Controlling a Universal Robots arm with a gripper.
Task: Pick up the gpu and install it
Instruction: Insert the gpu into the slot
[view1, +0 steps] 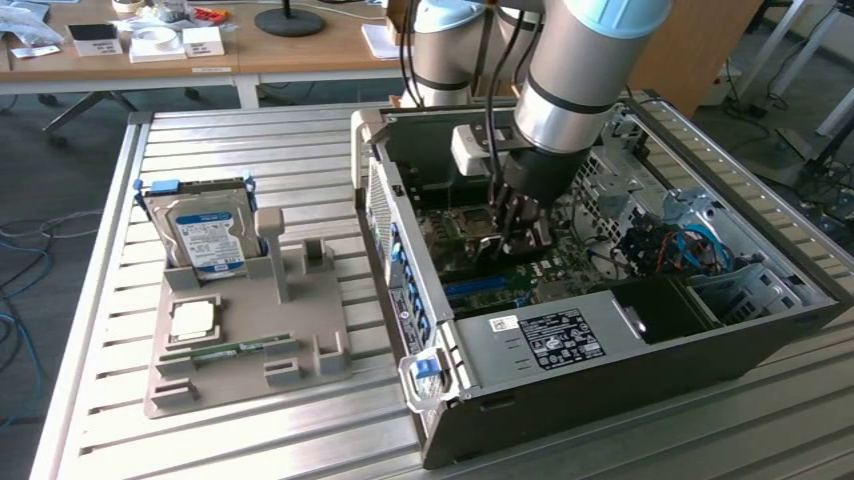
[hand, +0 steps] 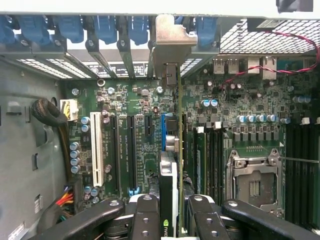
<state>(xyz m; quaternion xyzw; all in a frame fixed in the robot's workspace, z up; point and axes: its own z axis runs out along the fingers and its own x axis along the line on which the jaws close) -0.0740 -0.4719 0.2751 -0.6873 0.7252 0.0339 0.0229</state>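
The black two-fingered claw (hand: 172, 220) is narrowed onto the gpu (hand: 168, 172), a thin, flat dark expansion card seen edge-on. One finger presses each face of the card at the end away from its silver metal bracket (hand: 172, 35).

The card stands upright inside the open black computer case (view1: 601, 330), over the case's green motherboard (hand: 140, 100). It runs in line with the long blue slot (hand: 163, 132), and the bracket reaches the case's rear wall among the blue-clipped slot covers. Whether the card's contact edge has entered the slot cannot be told.

Outside the case, on the slatted metal tabletop (view1: 267, 140), a grey plastic holder (view1: 247, 350) carries a boxy hard drive with a blue-white label (view1: 203, 235).

The card looks light and stiff, but it is likely fragile. The board would flex or crack under a skewed push, and its faces carry small parts. A flat pinch across both faces at the top edge seems the safest hold, kept square to the slot.
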